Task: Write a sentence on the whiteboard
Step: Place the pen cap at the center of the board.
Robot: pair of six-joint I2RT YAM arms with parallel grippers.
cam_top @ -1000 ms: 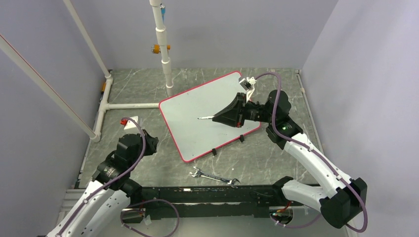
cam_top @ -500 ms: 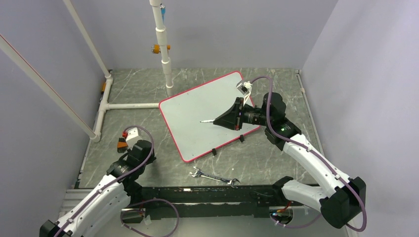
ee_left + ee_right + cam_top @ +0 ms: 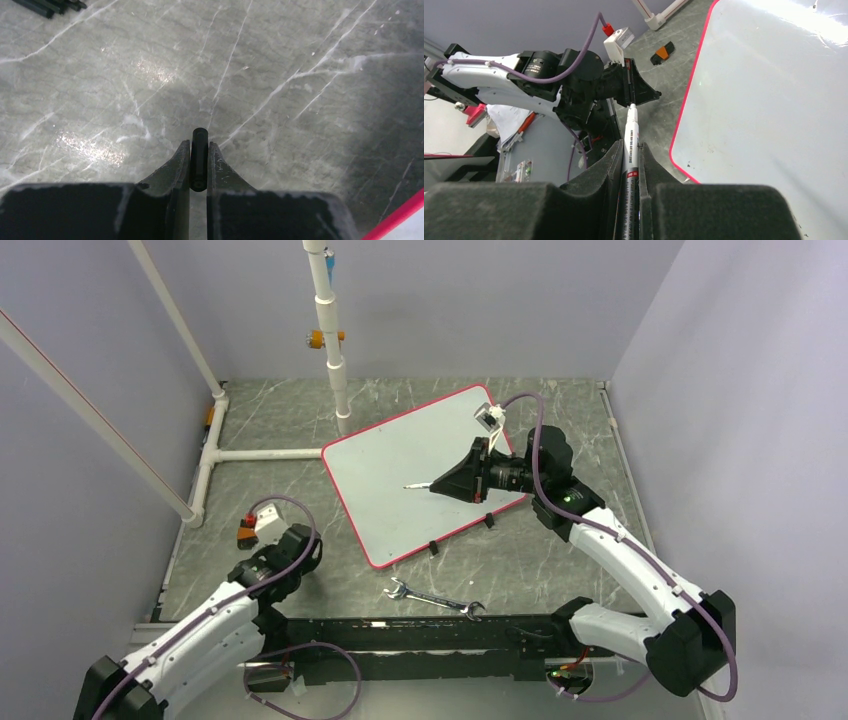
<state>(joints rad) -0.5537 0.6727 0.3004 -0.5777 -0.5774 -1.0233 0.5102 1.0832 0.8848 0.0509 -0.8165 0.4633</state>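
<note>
Flat on the grey marbled table [image 3: 300,420], turned askew: the whiteboard [image 3: 385,475], red-rimmed, with small black feet along its near edge. Above the whiteboard's right half, the right gripper [image 3: 437,483], fingers pinched tight on the barrel of a white marker [image 3: 418,483]. Marker held nearly level, tip aimed toward the whiteboard's middle; well clear of the surface. Off the whiteboard's near-left edge and apart from it, low over the table, the left gripper [image 3: 199,145], fingers pressed together on a short black cylinder [image 3: 199,150] standing up between them. A sliver of the whiteboard's red rim just visible in the lower right corner of the left wrist view. Just off the whiteboard's near edge, lying on the table, a wrench [image 3: 433,600]. Beyond the whiteboard's far-left corner, a white pipe frame [image 3: 270,453], one horizontal bar ending just beside that corner. Left of the whiteboard, near the left wrist camera, a small orange-and-black item [image 3: 245,534], too small to identify.
</note>
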